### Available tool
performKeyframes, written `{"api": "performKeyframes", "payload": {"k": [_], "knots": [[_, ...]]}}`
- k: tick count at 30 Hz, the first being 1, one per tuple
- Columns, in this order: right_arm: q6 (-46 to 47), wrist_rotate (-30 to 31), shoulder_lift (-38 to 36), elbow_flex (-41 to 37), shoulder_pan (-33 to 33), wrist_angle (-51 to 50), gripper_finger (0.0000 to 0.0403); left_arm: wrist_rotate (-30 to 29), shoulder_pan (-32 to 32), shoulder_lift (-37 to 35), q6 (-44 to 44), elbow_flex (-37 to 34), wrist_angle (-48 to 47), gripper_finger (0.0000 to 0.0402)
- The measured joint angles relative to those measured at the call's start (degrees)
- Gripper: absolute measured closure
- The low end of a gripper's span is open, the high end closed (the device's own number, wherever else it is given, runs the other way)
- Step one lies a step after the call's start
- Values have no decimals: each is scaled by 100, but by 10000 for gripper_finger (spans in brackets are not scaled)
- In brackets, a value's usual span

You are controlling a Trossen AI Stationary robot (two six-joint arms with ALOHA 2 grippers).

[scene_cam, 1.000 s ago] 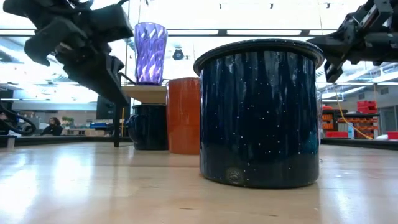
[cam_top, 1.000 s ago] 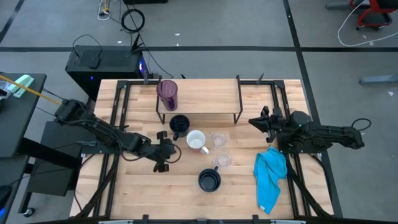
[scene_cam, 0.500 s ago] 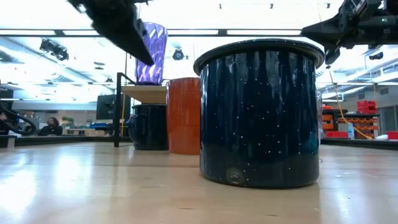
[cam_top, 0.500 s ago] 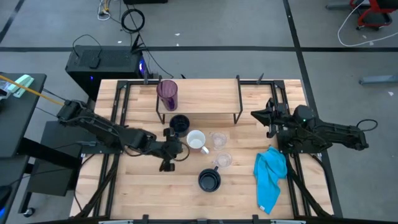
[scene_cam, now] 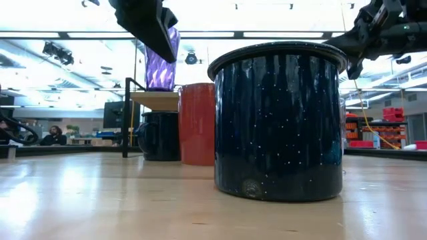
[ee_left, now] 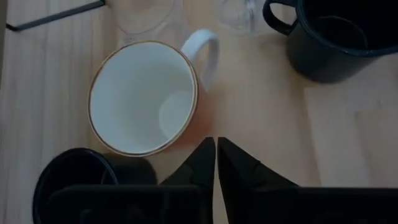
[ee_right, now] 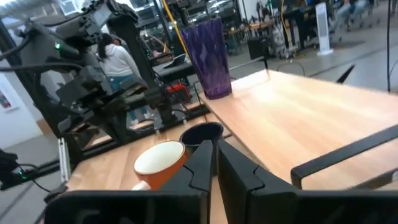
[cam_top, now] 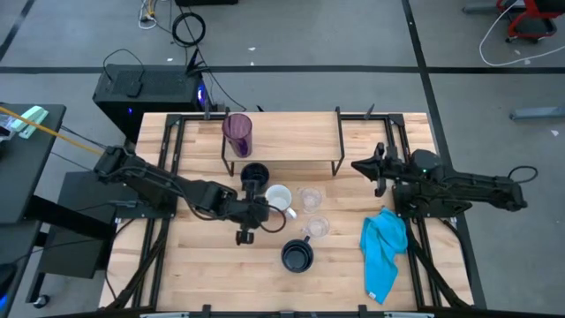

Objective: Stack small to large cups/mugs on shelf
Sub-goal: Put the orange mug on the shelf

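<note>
The table (cam_top: pixel 177 265) carries a shelf (cam_top: pixel 291 141) near its far edge, the purple tumbler (cam_top: pixel 237 132) alone on the shelf's left end. Over the last second the left gripper (cam_top: pixel 261 212) has risen near the white mug (cam_top: pixel 279 199), fingers pressed together, holding nothing: a pickup looks next. Right gripper (cam_top: pixel 366 165), fingers also together, waits off the shelf's right end.
</note>
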Motion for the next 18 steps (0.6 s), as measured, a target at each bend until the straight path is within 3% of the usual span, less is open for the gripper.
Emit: {"api": "performKeyframes", "payload": {"k": [7,18], "knots": [[352,-295,575,0,322,928,373,45,85,-612,129,-530,31,396],[471,-254,2149,204,614,1898,373,42,232,-1957,-352,-2352,1419,370]]}}
